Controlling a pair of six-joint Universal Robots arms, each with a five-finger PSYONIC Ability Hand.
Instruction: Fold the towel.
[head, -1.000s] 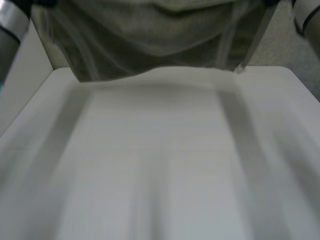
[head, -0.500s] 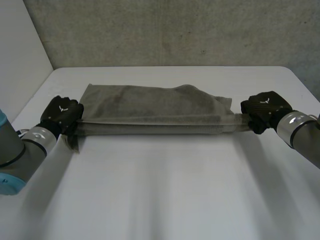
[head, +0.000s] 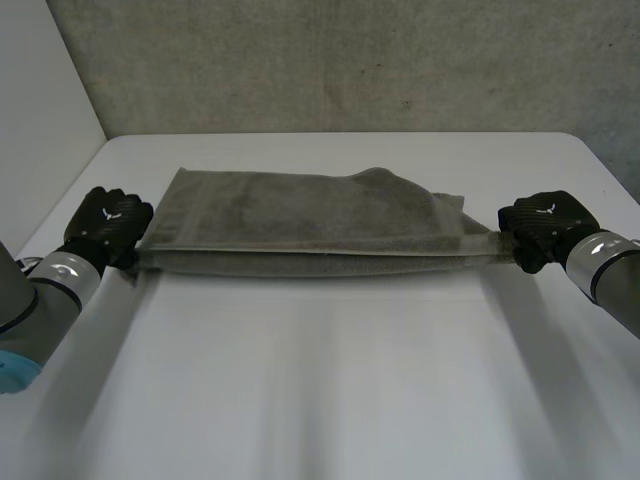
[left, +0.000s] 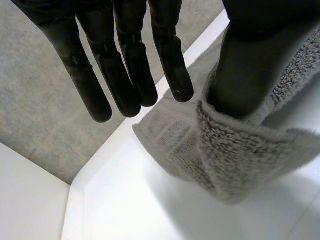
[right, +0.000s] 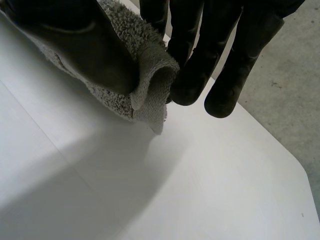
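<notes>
The grey-green towel (head: 300, 215) lies folded in a long band across the far half of the white table (head: 320, 390), pulled taut between both hands. My left hand (head: 105, 222) is at the towel's left end. In the left wrist view its fingers (left: 125, 75) are straight and spread away from the thumb, and the towel's corner (left: 235, 160) hangs over the thumb. My right hand (head: 545, 225) is at the towel's right end. There the fingers (right: 225, 60) close against the thumb with the towel's corner (right: 135, 60) pinched between them.
A grey wall stands behind the table's far edge. A white panel stands along the table's left side, and the floor drops away beyond the right corner. Bare tabletop stretches from the towel to the near edge.
A second ago the towel hung lifted before the head camera; it now lies folded on the table. Since half a second ago both hands moved outward, and the left fingers opened off the cloth.
</notes>
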